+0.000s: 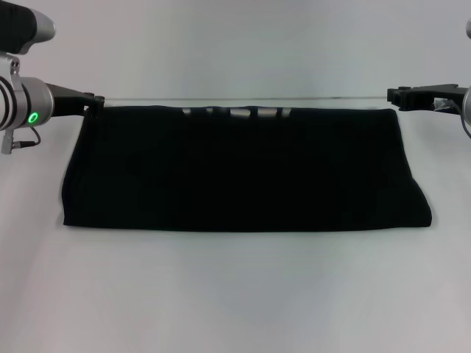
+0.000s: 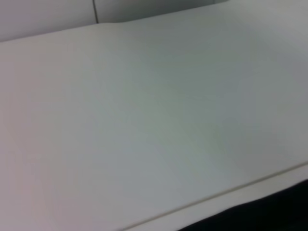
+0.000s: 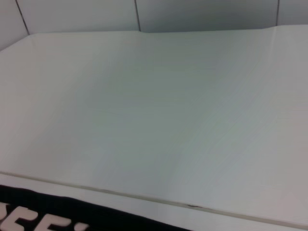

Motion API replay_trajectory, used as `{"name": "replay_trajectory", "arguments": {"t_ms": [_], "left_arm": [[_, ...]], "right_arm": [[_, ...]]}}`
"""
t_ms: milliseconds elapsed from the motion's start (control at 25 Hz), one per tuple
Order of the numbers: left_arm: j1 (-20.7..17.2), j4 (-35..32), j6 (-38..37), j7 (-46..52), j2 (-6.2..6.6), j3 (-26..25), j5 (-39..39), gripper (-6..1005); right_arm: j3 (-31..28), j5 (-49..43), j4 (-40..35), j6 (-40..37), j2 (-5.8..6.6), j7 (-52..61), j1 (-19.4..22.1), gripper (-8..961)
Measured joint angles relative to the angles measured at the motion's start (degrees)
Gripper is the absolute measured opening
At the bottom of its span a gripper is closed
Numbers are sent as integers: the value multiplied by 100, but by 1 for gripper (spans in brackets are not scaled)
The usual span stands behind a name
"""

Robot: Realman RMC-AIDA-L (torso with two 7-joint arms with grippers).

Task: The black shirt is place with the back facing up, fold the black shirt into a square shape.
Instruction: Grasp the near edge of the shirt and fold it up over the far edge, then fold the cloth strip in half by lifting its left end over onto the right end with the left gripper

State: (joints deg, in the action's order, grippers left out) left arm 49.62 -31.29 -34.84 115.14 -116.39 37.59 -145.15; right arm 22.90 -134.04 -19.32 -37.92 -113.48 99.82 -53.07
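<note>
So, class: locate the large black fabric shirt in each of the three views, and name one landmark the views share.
Head view: the large black fabric shirt spreads across the middle of the white table.
Left wrist view: only a dark strip of it in one corner.
Right wrist view: a black band along one edge, showing white letters.
Shared landmark: the white table's surface.

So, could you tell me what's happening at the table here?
The robot is folding a black shirt on the white table. The shirt lies as a wide band, with bits of white lettering showing along its far edge. The left pincer is at the far left corner, the right pincer at the far right corner.
</note>
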Motion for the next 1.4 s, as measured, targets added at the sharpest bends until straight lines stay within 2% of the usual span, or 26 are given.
{"name": "replay_trajectory", "arguments": {"t_ms": [120,320,480,560,720,920,1000,1040,1160,1400], "left_arm": [[-25,26,287,41,-63,-39,-1,109],[-76,34,670,376,-89,-56,-23,237],[-167,-125,513,670,-77,-58,-40,423],[-252,-367,-34,860,-35,-55,-40,515],[-544,-1220,-1790,1245,14,-70,12,698],[-974,-2187,-3937,1381,84,-277,453,799],[-1059,-2266,-4583,1394,164,-475,601,840],[-1059,-2266,-4583,1394,164,-475,601,860],[-1141,-1989,-5804,1657,404,-955,656,921],[-1195,-1495,-6329,2338,554,-1233,601,940]], "right_arm": [[4,-2,-57,3,25,23,28,107],[5,-26,-208,-30,91,251,82,314],[5,-24,-273,-320,194,470,159,509],[4,-13,-328,-820,280,643,243,611],[-19,2,-654,-2261,352,1010,465,649],[-1,119,-864,-3914,364,979,684,688],[3,135,-865,-4246,362,897,733,687],[2,140,-865,-4374,357,843,751,687],[2,151,-859,-4621,323,624,793,686],[4,151,-857,-4584,304,533,801,686]]}}
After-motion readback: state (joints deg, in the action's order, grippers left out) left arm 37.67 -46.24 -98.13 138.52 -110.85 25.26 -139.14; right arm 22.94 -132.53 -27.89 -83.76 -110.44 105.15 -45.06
